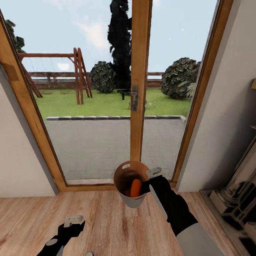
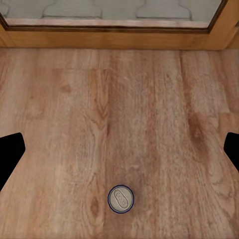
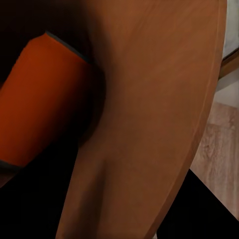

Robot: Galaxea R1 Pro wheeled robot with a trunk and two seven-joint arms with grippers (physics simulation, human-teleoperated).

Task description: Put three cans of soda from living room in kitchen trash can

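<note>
We find right gripper (image 1: 152, 176) clamped on trash can (image 1: 125, 170) rim, orange can (image 1: 135, 187) inside. Left gripper (image 1: 73, 221) spread above blue can (image 2: 121, 199) on floor (image 2: 149, 124). Next: descend, grasp it.

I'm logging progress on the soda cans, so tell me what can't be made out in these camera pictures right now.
- How many cans lie in the trash can: head view shows one orange can; the bin's wall hides the rest.
- The floor can's colour: left wrist view shows mostly its grey top.
- Right gripper's hold on the rim: jaws hidden by the bin.
- Left gripper: fingers partly cut off by the wrist view's edges.
</note>
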